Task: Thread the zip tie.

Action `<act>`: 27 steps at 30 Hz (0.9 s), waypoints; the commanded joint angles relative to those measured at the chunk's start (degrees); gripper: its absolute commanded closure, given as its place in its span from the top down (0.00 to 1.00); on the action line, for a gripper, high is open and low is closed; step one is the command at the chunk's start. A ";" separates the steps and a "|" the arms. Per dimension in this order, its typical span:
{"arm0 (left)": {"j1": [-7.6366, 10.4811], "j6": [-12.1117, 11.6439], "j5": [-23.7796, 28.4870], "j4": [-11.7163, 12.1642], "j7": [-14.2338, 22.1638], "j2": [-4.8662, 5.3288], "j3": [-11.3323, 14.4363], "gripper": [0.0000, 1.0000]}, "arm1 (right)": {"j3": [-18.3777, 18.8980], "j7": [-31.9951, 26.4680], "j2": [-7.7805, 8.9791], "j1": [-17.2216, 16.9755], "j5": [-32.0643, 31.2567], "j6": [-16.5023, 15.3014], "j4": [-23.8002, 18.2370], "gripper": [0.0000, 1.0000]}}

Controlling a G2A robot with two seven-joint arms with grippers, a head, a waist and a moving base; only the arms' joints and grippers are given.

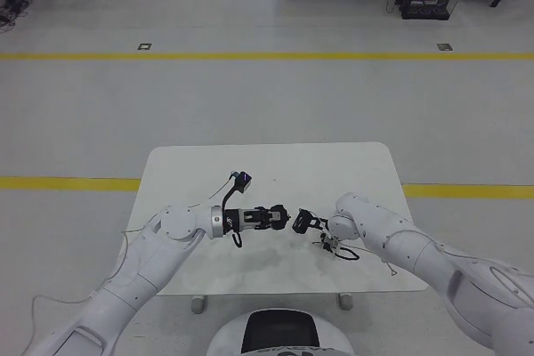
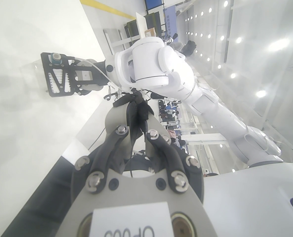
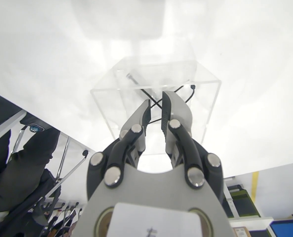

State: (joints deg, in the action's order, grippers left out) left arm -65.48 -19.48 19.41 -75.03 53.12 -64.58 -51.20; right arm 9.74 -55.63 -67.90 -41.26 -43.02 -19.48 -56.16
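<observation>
Right fingers (image 3: 167,109), zip tie (image 3: 156,103) crossing between them

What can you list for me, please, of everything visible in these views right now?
table: one, white, under both arms.
clear box: one, transparent, on the table below the right hand.
zip tie: one as far as I can tell, black, strands crossing at the box, in the right hand's gap.
floor lines: two, yellow, on the grey floor beyond and beside the table.
left hand: one, grey and black, shut, above the table's middle.
right hand: one, grey and black, slightly open, over the box.
</observation>
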 commanded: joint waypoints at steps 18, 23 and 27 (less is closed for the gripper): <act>0.00 0.00 0.00 0.00 0.00 0.00 0.00 0.00 | 0.00 0.85 1.86 0.99 0.42 0.00 -3.72 0.00; 0.00 0.00 0.00 0.00 0.00 0.00 0.00 0.00 | 0.00 2.46 2.92 1.02 0.84 0.00 -4.98 0.00; 0.00 0.00 0.00 0.00 0.00 0.00 0.00 0.00 | 0.00 2.45 3.49 0.95 1.22 0.00 -5.69 0.01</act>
State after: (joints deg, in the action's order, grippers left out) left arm -65.48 -19.48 19.41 -75.03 53.12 -64.58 -51.20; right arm 9.74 -53.11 -64.50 -40.29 -41.88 -19.48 -61.75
